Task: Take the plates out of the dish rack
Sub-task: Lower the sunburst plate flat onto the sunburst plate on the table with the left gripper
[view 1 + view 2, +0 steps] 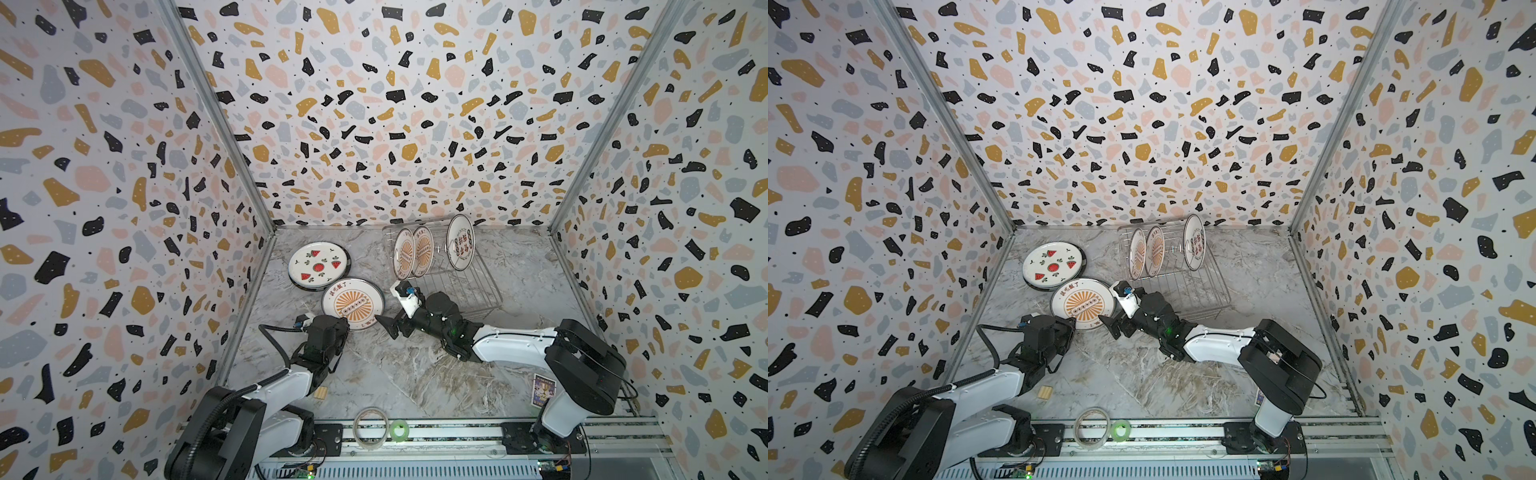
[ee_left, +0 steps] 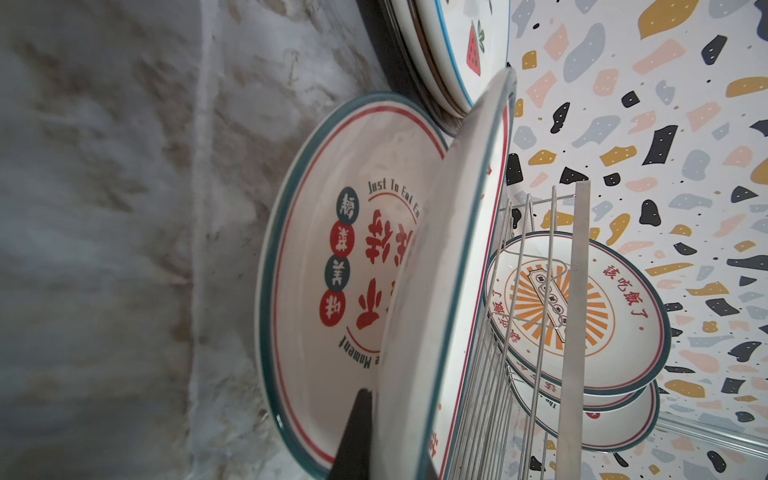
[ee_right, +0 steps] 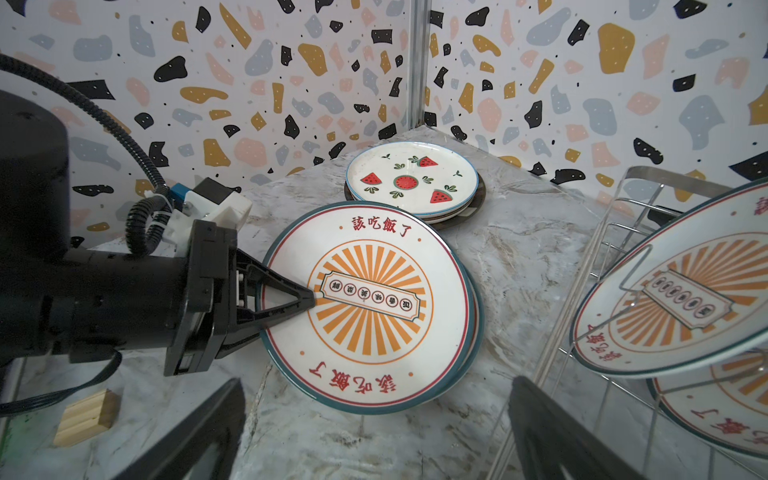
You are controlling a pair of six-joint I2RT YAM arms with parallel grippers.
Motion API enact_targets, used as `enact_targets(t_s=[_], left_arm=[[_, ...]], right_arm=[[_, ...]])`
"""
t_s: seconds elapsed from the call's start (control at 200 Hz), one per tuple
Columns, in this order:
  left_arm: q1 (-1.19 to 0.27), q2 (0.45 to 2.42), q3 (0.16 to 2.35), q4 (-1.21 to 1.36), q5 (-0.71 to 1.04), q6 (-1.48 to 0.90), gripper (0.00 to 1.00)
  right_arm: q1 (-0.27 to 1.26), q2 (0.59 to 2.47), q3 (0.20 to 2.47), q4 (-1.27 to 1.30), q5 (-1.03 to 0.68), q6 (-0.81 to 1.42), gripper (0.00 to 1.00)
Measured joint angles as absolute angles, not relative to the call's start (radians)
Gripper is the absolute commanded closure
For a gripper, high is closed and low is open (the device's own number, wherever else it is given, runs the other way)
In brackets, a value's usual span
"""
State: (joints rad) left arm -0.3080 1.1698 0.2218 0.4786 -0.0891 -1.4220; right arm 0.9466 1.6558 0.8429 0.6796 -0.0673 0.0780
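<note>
Three plates (image 1: 423,252) stand in the dish rack (image 1: 467,291); the watermelon plate (image 1: 318,266) and sunburst plate (image 1: 352,304) sit outside.

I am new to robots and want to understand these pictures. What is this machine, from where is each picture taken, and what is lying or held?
Two robot arms with two-finger grippers work over a marble table. Two pictures look down from overhead; two come from cameras on the wrists. The left gripper is shut on the rim of a sunburst plate, tilted above a red-lettered plate. The right gripper is open and empty. A watermelon plate lies nearby; three plates stand in the dish rack.
</note>
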Motion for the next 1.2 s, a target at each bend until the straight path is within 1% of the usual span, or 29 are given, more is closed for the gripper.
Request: enact_targets(t_s=[0.15,0.29,0.385,0.621,0.661,0.741,0.881,0.911,0.946,1.106,1.201], left_arm=[[-0.308,1.214,0.228,0.494,-0.083,-1.427,1.00],[-0.304,1.246,0.229,0.527,-0.084,-1.434,0.94],[-0.303,1.274,0.237,0.542,-0.083,-1.435,0.93],[-0.302,1.329,0.252,0.582,-0.068,-1.436,0.85],[-0.302,1.333,0.252,0.584,-0.068,-1.436,0.83],[-0.302,1.340,0.252,0.585,-0.068,-1.438,0.70],[-0.302,1.340,0.252,0.588,-0.071,-1.438,0.68],[-0.302,1.339,0.252,0.588,-0.073,-1.438,0.63],[-0.302,1.336,0.252,0.592,-0.076,-1.440,0.61],[-0.302,1.290,0.251,0.576,-0.114,-1.433,0.40],[-0.302,1.235,0.251,0.537,-0.158,-1.427,0.38]], right_arm=[[0.949,1.657,0.843,0.679,-0.046,0.078,0.01],[0.950,1.657,0.843,0.679,-0.033,0.078,0.01],[0.950,1.657,0.843,0.679,-0.030,0.078,0.01],[0.951,1.657,0.843,0.678,-0.009,0.082,0.01],[0.951,1.657,0.843,0.678,-0.006,0.083,0.01],[0.951,1.657,0.843,0.672,0.004,0.084,0.01],[0.951,1.657,0.843,0.657,0.017,0.084,0.01],[0.951,1.657,0.843,0.656,0.019,0.084,0.01],[0.951,1.657,0.843,0.656,0.020,0.084,0.01],[0.951,1.657,0.843,0.655,0.024,0.085,0.01],[0.951,1.657,0.843,0.655,0.030,0.085,0.01]])
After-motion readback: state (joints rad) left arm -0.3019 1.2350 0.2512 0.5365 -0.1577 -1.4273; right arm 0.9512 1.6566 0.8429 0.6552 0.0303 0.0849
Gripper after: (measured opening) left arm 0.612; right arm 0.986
